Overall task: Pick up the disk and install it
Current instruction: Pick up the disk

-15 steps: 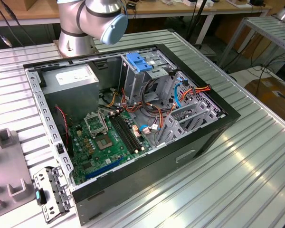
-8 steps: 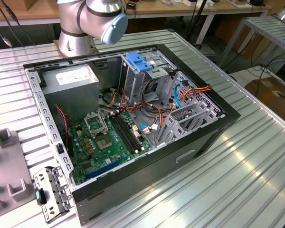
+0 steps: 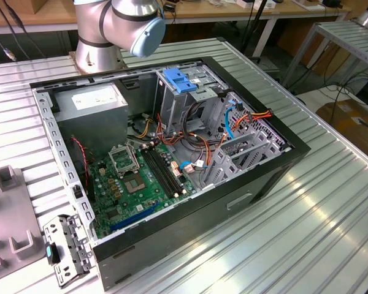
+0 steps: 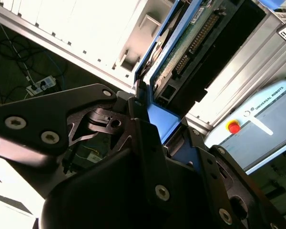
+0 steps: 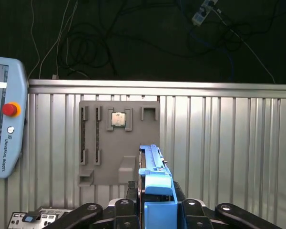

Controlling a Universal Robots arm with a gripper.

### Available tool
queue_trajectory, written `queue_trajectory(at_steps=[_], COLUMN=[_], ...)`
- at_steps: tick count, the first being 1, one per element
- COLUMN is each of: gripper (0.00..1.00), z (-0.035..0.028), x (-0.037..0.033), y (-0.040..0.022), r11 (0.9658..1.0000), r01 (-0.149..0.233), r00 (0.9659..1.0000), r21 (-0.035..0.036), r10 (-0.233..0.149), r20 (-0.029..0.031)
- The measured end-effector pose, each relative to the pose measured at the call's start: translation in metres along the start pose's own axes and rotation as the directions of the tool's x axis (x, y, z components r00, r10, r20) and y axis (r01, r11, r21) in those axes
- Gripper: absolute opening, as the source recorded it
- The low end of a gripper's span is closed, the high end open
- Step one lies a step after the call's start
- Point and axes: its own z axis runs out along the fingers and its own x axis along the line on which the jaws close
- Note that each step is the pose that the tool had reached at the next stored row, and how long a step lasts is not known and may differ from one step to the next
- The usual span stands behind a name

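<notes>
Jaws: closed hard on the disk (image 5: 152, 164); it is gripped by its bright blue rails and held edge-on.
Disk: caught out over the surface (image 5: 229, 152), with the tray (image 5: 100, 164) seen just past its tip in the first wrist view; its green board side is shown in the second wrist view.
Surface: ribbed silvery metal, and everything in play is carried on it.
Tray: grey and slotted, with a chip (image 5: 117, 119) seated in one pocket.
Pendant (image 5: 5, 119): seen beside the tray, across the surface's far edge.
Case (image 3: 270, 177): laid open on the surface, the motherboard (image 3: 141, 177) exposed and a pale blue bracket (image 3: 180, 81) on top of the drive cage.
Panel (image 3: 64, 248): laid loose by the case's corner, at the exterior view's left.
Arm (image 3: 95, 52): planted on the surface behind the case.
Room: a dark floor strewn with cables is seen, a power strip (image 5: 202, 12) among them; wooden benches (image 3: 233, 12) are lined up behind, and cardboard (image 3: 349, 119) is left at the exterior view's right.
</notes>
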Motion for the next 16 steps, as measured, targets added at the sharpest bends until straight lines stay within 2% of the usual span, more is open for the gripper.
queue_trajectory(at_steps=[16], gripper=[0.37], z=[0.0000], x=[0.0007], y=[-0.0019], r11=[1.0000], r01=[0.000], r00=[1.0000], r21=[-0.0002], r10=[0.000], r20=[-0.0001])
